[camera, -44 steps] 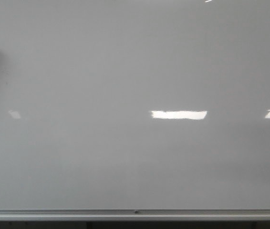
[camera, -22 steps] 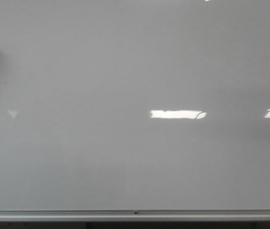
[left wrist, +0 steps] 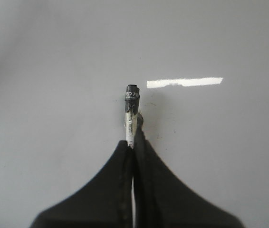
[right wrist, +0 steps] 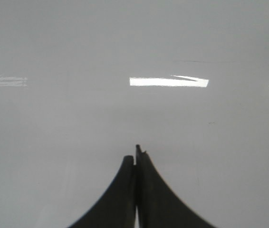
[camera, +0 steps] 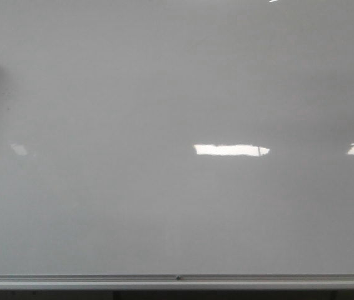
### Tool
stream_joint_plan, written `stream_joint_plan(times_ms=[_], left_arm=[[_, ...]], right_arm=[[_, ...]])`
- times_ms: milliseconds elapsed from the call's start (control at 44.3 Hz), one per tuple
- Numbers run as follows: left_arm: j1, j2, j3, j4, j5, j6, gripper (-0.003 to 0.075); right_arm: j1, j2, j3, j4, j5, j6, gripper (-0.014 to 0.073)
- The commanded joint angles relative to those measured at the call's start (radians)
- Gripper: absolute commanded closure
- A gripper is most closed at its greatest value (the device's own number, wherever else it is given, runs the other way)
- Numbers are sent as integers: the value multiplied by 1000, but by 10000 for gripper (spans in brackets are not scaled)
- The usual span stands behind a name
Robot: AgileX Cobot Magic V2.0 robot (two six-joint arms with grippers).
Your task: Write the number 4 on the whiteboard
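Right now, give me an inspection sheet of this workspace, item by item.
Surface: whiteboard, glossy pale grey, silver rail along its bottom edge; bright light reflections and a dark smudge at its left edge.
Job's things: marker, white barrel with a dark end, pointed at the board; no number 4 or any stroke seen on the board.
Clutter: nothing seen.
Grippers: left gripper shut on the marker; right gripper shut, holding nothing.
Cables: nothing seen.
Surroundings: only a dark strip below the rail in the front view; neither arm shows there.
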Motion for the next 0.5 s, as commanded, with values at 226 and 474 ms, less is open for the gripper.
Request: stream_joint_plan(times_ms=[226, 474], left_arm=[[0, 13, -37, 4, -70, -14, 124], [0, 62, -46, 50, -90, -10, 94]], right_arm=[[-5, 16, -38, 9, -74, -4, 205], [-5, 16, -38, 9, -74, -4, 142]])
